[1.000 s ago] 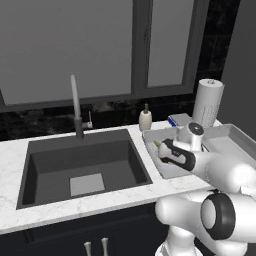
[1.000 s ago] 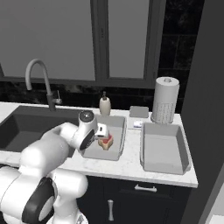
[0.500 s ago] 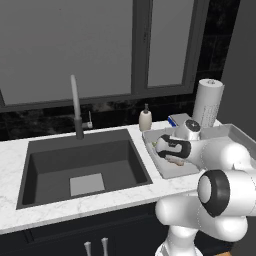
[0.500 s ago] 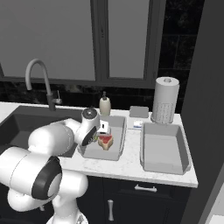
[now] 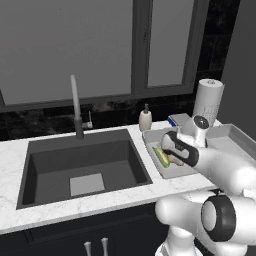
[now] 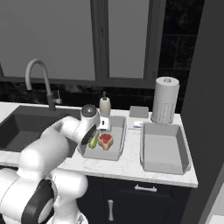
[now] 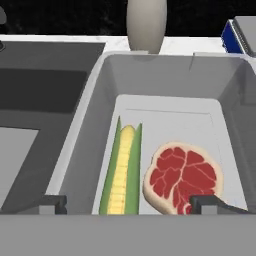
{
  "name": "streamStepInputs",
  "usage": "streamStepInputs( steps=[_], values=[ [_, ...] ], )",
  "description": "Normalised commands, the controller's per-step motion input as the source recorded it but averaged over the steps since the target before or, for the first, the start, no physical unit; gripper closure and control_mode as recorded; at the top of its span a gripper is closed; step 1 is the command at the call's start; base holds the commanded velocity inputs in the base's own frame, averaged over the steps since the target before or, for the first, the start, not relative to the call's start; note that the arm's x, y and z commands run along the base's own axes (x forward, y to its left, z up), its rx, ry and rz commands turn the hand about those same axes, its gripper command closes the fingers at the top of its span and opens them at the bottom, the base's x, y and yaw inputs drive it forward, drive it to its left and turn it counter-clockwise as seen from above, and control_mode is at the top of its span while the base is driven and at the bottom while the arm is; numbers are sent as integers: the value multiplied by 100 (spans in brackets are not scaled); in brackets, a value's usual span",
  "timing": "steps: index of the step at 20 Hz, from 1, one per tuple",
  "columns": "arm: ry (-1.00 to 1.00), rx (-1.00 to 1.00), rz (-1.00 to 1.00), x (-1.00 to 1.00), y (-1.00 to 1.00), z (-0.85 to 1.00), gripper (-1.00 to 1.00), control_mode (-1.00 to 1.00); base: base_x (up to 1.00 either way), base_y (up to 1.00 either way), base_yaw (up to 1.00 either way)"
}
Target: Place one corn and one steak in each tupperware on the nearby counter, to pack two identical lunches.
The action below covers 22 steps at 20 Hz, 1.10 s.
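Observation:
Seen from the hand, the left tupperware (image 7: 90, 130) holds a corn (image 7: 122, 170) in its green husk and a red steak (image 7: 184, 177) side by side on its floor. My gripper (image 7: 129, 205) hovers just above them, open, with nothing between its fingers. From the right base, the gripper (image 6: 96, 132) hangs over that tupperware (image 6: 120, 141), above the corn (image 6: 93, 141) and steak (image 6: 105, 140). The second tupperware (image 6: 162, 148) stands to its right with nothing in it. The left base view shows the gripper (image 5: 172, 151) over the corn (image 5: 161, 157) in the near tupperware (image 5: 151, 147).
A dark sink (image 5: 80, 165) with a grey faucet (image 5: 76, 107) lies left of the tubs. A soap bottle (image 6: 104, 105), a blue-and-grey box (image 6: 139, 113) and a paper towel roll (image 6: 164, 100) stand behind them on the white counter (image 6: 131, 164).
The jaws have gone from nearly shut to wide open, and the steak now lies free beside the corn. The hand has shifted slightly over the left tub.

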Motion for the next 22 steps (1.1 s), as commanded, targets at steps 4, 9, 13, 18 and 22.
streamStepInputs(
  steps=[4, 9, 13, 18, 22],
  values=[
    [-21, -7, -1, -96, 0, 68, -100, -100, 0, 0, 0],
    [-26, -19, -11, -100, 30, 37, -100, -100, 0, 0, 0],
    [-16, -18, -14, -80, 37, 46, -100, -100, 0, 0, 0],
    [-13, -11, -8, -86, 20, 14, -100, -100, 0, 0, 0],
    [-16, -8, -3, -100, 14, -39, -100, -100, 0, 0, 0]
  ],
)
